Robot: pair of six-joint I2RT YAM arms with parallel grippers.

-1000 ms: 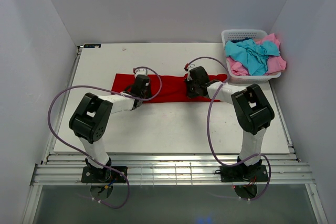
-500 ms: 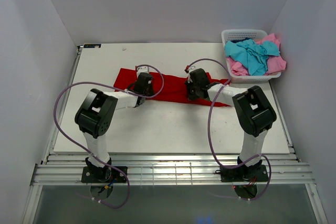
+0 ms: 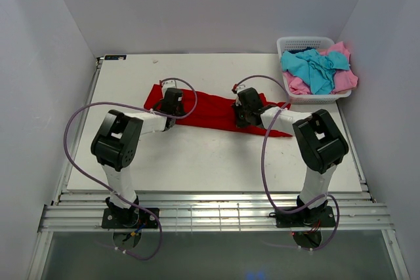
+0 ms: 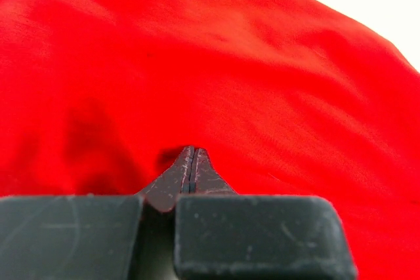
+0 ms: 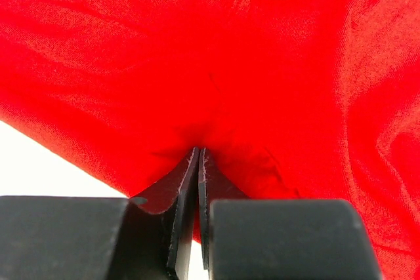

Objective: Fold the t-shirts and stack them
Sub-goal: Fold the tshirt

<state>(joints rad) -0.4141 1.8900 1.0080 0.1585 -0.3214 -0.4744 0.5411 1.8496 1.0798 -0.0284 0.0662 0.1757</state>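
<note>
The red t-shirt is clamped by the closed left gripper and right gripper, stretched between them; nothing is stacked, and the turquoise shirt and pink shirt lie unfolded in the basket beyond the right gripper

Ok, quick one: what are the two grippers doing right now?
Left gripper: closed, pinching the red shirt.
Right gripper: closed, pinching the red shirt too.

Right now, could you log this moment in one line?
left gripper: shut on red t-shirt | right gripper: same | basket: remaining t-shirts
</note>
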